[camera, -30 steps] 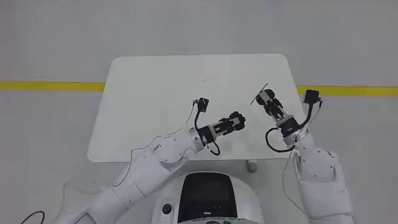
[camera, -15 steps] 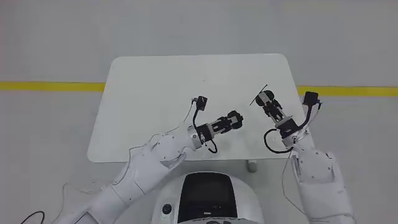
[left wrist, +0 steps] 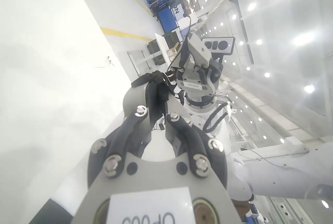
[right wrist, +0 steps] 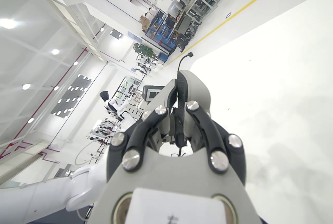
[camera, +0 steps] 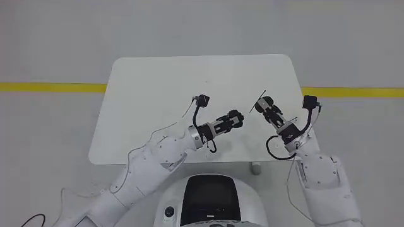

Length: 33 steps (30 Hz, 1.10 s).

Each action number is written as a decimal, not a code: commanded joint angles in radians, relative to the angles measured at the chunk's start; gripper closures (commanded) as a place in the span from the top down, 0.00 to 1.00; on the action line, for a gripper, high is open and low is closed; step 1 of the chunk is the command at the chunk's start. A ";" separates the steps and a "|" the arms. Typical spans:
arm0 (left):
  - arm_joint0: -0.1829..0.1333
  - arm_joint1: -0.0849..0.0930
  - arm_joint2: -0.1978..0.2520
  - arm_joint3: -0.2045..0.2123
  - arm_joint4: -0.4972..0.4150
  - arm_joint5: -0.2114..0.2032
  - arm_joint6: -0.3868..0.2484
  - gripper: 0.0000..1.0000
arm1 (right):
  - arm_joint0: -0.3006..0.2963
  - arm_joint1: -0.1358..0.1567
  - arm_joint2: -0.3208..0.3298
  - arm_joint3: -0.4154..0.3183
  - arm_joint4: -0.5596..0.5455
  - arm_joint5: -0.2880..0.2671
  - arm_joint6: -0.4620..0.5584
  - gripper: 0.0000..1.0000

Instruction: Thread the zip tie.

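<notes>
We find the right hand (right wrist: 179,80) clamped on the tie (right wrist: 181,66). The black strap runs between the pads and on toward the palm. A short curved length stands out past the fingertips and ends in a small block, which we judge to be the head. The tie is held in the air over the near right part of the counter (camera: 158,94), touching nothing else.

The left hand (left wrist: 155,87) is near the right one, with a clear gap between them, and faces it. Its fingers are pressed together. We cannot tell whether anything lies between its pads.

Risks noted:
- The strap is thin and springy. Any contact that is off line would bend the exposed end aside, not seat it.
- The grip is on a narrow strip, so a sideways push could twist or slide the tie in the pads.
- If the left hand is empty and closed, it cannot take the strap until it opens.
- Both hands are over the counter, so a dropped tie would land on it.
- The two hands could collide as the gap closes.
</notes>
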 commanded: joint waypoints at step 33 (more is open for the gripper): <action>-0.004 -0.001 0.003 -0.006 -0.003 0.000 0.004 0.00 | 0.012 0.024 -0.041 0.013 0.014 0.000 -0.033 0.00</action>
